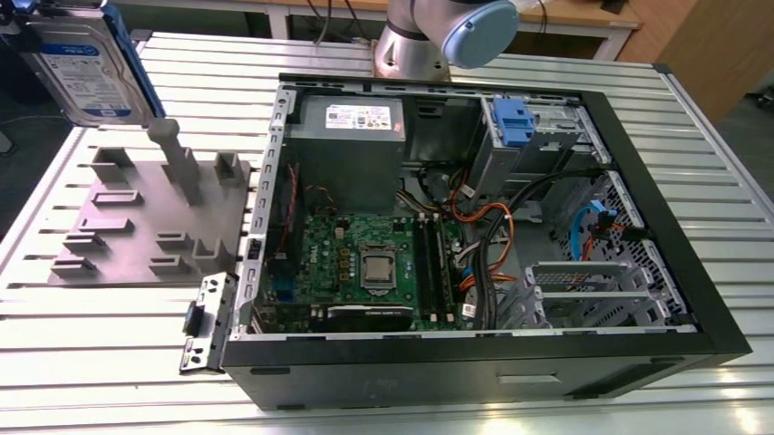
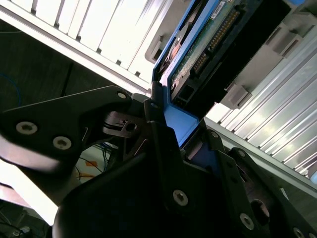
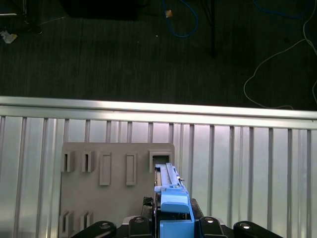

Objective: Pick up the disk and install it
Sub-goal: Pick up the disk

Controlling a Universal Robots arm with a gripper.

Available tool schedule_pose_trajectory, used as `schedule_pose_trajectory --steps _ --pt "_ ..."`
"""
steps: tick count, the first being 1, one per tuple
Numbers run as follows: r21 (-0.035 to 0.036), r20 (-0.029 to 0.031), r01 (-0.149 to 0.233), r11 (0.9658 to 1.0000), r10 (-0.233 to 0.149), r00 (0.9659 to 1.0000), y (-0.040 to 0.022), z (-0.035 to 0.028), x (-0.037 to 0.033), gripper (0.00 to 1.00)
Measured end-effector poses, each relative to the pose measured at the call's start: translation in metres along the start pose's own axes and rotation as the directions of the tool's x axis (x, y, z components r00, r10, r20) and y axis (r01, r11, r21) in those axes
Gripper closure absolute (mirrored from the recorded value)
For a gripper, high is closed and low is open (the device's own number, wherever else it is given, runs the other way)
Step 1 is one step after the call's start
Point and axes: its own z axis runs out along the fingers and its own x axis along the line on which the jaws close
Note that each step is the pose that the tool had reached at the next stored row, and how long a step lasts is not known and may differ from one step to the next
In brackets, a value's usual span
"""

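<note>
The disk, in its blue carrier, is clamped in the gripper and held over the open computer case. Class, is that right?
Not quite. The disk is clamped in the gripper, but it is held over the grey slotted holder beside the open computer case, as the exterior view shows.

You see the disk silver, with a white-and-blue label and blue frame; the tabletop ribbed silver; the case black; its board green.
</note>
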Motion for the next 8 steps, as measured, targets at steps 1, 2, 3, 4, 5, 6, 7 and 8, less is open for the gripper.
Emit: schedule_pose_trajectory --steps 1,2,3,4,5,6,7,8 --pt "0.0001 0.0000 0.000 1.0000 0.000 1.0000 0.0000 -0.0004 0.0000 0.63" --pt "0.0001 0.0001 0.000 1.0000 0.000 1.0000 0.0000 -0.0009 -0.0001 0.63" --pt "0.0000 0.0000 0.000 1.0000 0.000 1.0000 0.0000 -0.0014 -0.0001 0.63" --pt "0.0000 0.0000 0.000 1.0000 0.000 1.0000 0.0001 -0.0018 -0.0001 0.63" --pt "0.0001 0.0000 0.000 1.0000 0.000 1.0000 0.0001 -0.0023 -0.0001 0.63" --pt "0.0001 0.0000 0.000 1.0000 0.000 1.0000 0.0001 -0.0027 -0.0001 0.63" --pt "0.0000 0.0000 0.000 1.0000 0.000 1.0000 0.0001 -0.0032 -0.0002 0.63" --pt "0.0000 0.0000 0.000 1.0000 0.000 1.0000 0.0001 -0.0037 -0.0002 0.63"
